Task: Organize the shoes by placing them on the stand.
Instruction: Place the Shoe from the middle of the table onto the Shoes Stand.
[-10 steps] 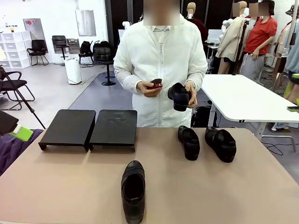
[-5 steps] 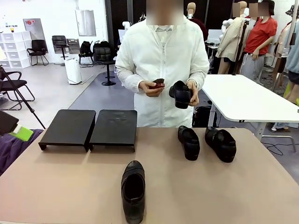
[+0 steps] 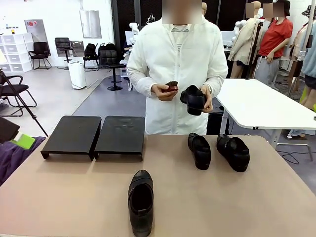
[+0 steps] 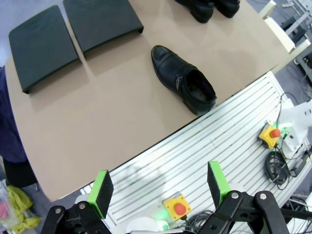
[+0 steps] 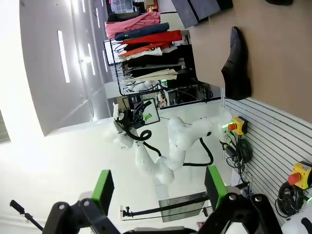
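Grippers, two: left gripper (image 4: 159,187) and right gripper (image 5: 157,185), both with jaws wide apart and nothing between the green pads, both back from the table (image 3: 237,207).

Shoes, four. The near shoe (image 3: 140,201) lies alone by the robot's edge, toe pointing away. A pair of shoes (image 3: 199,150) sits side by side farther off at right, close together, toes away from the robot. The held shoe (image 3: 193,99) is in the person's left hand (image 3: 206,98), above the far edge.

Stand (image 3: 121,136), one, made of two panels side by side at far left, almost touching, nothing on them.

The person's right hand (image 3: 162,92) holds a small dark-red object (image 3: 171,87), too small to identify, possibly a phone or case.

Change over the last second: the person has shifted slightly toward picture right, and the held shoe sits a touch higher. The three shoes on the table and the stand are unmoved, and the jaws are as wide as before.

Materials: the shoes are shiny black, leather-like, with rounded toes and thick soles. The stand panels are flat matte black rectangles on short legs. The tabletop is smooth and tan.
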`<state>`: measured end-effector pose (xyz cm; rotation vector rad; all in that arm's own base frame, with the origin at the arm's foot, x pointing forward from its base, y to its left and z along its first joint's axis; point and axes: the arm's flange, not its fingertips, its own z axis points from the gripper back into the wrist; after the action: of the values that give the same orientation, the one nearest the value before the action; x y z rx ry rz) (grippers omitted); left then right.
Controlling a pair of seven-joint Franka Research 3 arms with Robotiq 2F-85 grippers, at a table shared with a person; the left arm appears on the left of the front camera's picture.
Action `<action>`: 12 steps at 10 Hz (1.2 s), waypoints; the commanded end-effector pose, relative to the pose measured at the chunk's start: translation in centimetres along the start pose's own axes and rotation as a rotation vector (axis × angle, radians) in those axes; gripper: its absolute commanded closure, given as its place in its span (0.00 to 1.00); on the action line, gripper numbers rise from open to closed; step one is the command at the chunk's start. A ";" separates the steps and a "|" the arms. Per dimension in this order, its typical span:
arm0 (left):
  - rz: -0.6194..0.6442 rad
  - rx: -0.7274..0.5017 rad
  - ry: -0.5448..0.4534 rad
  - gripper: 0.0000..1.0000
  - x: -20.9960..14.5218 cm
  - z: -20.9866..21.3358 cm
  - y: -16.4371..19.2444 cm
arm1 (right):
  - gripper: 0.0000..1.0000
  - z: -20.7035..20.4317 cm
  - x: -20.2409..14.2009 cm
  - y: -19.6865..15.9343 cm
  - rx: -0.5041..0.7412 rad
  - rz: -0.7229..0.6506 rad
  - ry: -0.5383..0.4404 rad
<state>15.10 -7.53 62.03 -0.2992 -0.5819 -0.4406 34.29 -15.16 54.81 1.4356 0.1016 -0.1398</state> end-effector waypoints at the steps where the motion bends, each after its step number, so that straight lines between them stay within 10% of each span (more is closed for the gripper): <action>1: -0.011 -0.019 0.001 0.00 0.0 0.1 0.0 | 0.00 0.4 0.1 0.4 -0.013 0.009 0.007; 8: 0.362 0.260 0.208 0.00 12.1 -23.1 -18.8 | 0.00 0.4 0.1 0.4 -0.013 0.009 0.007; 10: 0.292 0.304 0.263 0.00 13.2 -28.4 -21.1 | 0.00 0.4 0.1 0.4 -0.013 0.009 0.007; 11: 0.268 0.124 0.332 0.00 13.9 -26.8 -19.3 | 0.00 0.4 0.1 0.4 -0.013 0.009 0.007; 12: 0.322 0.243 0.216 0.00 11.1 -27.5 -20.1 | 0.00 0.4 0.1 0.4 -0.013 0.009 0.007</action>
<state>28.69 -40.01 49.47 -0.1203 -0.3078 -0.1173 34.44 -15.29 54.99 1.4302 0.0983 -0.1399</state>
